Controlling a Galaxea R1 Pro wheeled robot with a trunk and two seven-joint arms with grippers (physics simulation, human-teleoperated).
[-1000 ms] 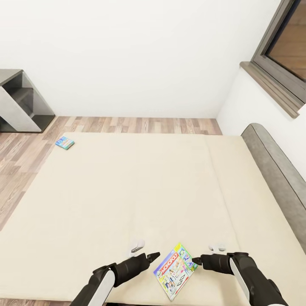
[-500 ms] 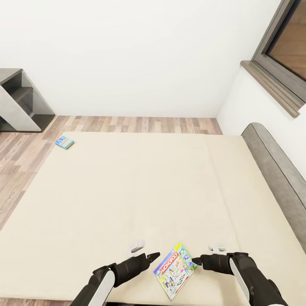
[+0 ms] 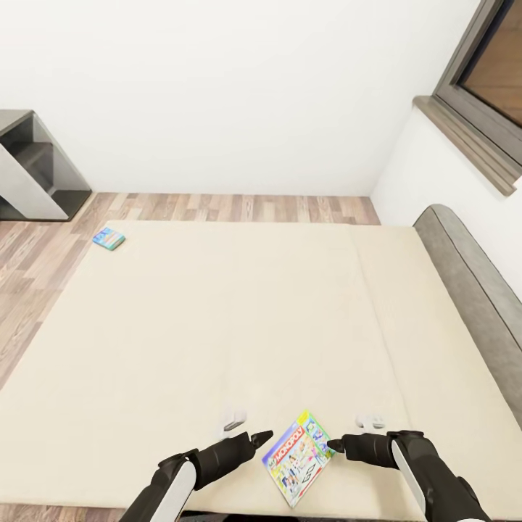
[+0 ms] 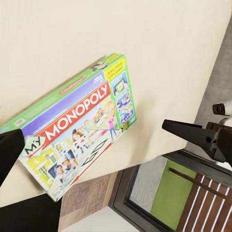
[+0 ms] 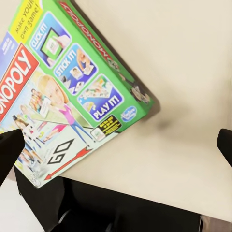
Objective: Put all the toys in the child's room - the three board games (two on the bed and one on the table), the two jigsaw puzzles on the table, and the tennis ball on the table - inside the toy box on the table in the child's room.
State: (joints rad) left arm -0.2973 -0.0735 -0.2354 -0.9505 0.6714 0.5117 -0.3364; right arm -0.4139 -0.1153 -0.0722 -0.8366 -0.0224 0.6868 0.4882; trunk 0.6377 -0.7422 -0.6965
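A green-edged Monopoly board game (image 3: 299, 458) lies flat at the near edge of the beige bed (image 3: 217, 319). My left gripper (image 3: 262, 436) hovers just left of it and my right gripper (image 3: 333, 444) just right of it, both low over the mattress. In the right wrist view the box (image 5: 72, 92) sits between two widely spread fingers (image 5: 9, 150), untouched. The left wrist view shows the box (image 4: 77, 140) beside one black finger (image 4: 9, 152), with the right gripper (image 4: 169, 125) beyond it. A smaller blue board game (image 3: 109, 238) rests at the bed's far left corner.
A grey headboard (image 3: 471, 290) runs along the bed's right side under a dark-framed window (image 3: 486, 87). A grey stepped shelf (image 3: 32, 174) stands on the wood-plank floor (image 3: 239, 206) at the far left. White walls close the far side.
The whole head view has shifted slightly, so the camera moved. Both grippers and the Monopoly box keep nearly the same places relative to each other.
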